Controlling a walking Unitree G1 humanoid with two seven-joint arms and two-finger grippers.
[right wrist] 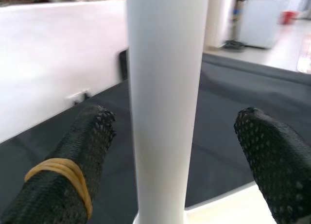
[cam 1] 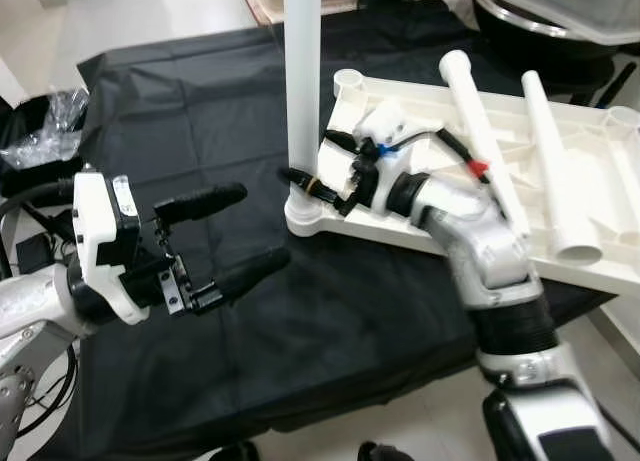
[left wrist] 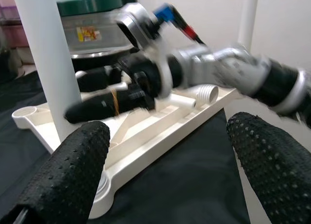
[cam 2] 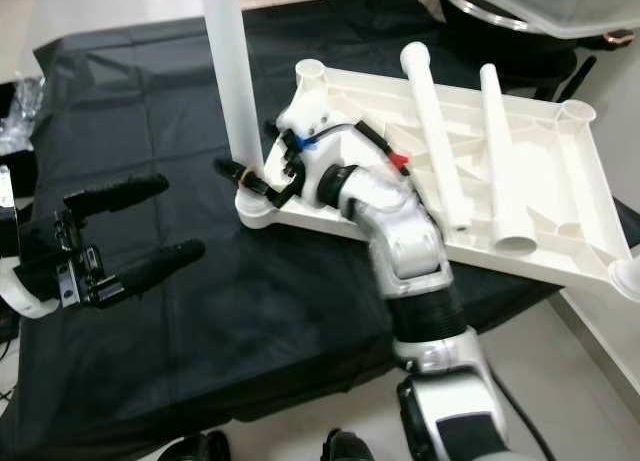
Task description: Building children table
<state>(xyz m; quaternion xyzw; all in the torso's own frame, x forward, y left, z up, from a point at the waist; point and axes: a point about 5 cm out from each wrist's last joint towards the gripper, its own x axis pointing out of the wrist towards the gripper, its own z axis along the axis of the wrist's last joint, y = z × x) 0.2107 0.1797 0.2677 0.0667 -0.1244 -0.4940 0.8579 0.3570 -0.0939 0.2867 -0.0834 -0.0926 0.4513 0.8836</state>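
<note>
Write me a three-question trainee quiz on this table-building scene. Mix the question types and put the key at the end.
1. True or false: the upright white leg stands in a corner socket of the upside-down white tabletop.
2. How many loose white legs lie on the tabletop? A) one B) two C) four
3. Fill in: the left gripper hangs open over the black ____, apart from the tabletop.

Key:
1. True. The right gripper is open, one finger on each side of that leg near its base.
2. B. Two lie side by side across the underside.
3. cloth
</note>
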